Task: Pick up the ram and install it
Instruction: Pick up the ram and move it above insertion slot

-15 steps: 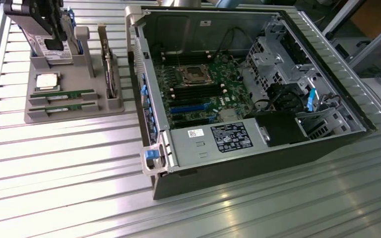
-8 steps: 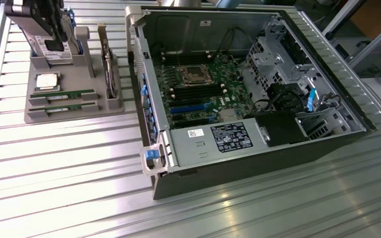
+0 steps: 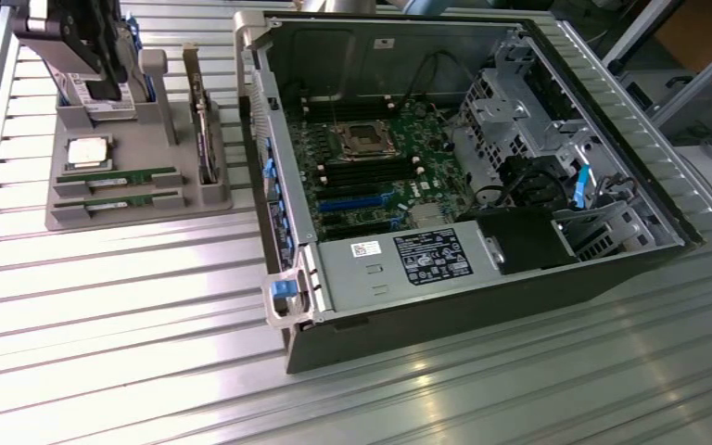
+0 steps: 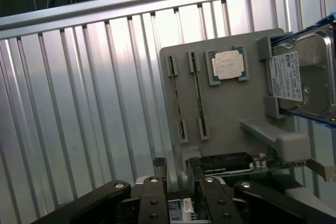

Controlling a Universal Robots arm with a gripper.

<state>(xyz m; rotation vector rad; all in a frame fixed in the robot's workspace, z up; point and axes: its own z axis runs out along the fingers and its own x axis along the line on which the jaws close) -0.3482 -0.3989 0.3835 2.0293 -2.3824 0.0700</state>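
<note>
Over tray | hand open, empty, pt. cut off | ram edge-on in slots

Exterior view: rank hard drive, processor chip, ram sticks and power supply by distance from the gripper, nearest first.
1. hard drive: standing in the tray, right by the gripper.
2. processor chip: mid-tray.
3. ram sticks: the tray's other end from the drive.
4. power supply: inside the case, toward the exterior view's right.

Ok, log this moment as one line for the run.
hand open, empty | over parts tray | ram sticks both in tray | none picked up
</note>
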